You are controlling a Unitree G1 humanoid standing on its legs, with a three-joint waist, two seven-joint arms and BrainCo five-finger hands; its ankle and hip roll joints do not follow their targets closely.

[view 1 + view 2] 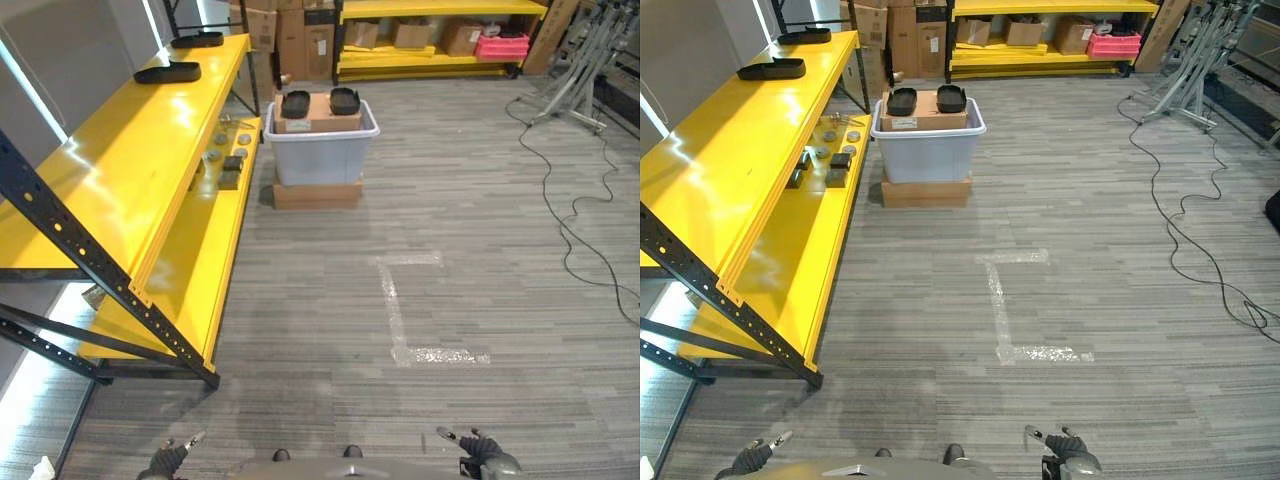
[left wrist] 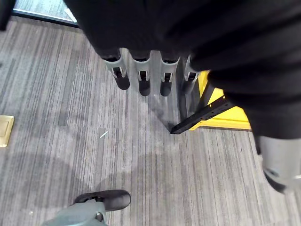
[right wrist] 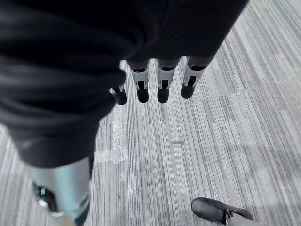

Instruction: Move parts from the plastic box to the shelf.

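- Parts sit in two places: two black tray-like parts (image 1: 318, 102) rest on a cardboard box (image 1: 318, 115) inside the grey plastic box (image 1: 320, 148), which stands on a flat cardboard carton (image 1: 317, 194) on the floor, just beside the far end of the yellow shelf (image 1: 130, 160).
- Two similar black parts (image 1: 168, 72) already lie on the shelf's upper deck, one farther back (image 1: 197, 40), and a cluster of small metal parts (image 1: 226, 158) sits on the lower deck near the box.
- From where I stand, the job looks partly done at most: some parts are on the shelf, yet the pair in the box has not been taken out.
- The left hand (image 2: 141, 77) hangs low at the robot's side, fingers straight and relaxed, carrying nothing.
- The right hand (image 3: 160, 84) hangs likewise over bare floor, fingers released, empty.
- Both hands are well apart from the box, with the taped floor marking (image 1: 405, 320) lying between, so I'd judge the robot must first walk up to the box before any pick-up.
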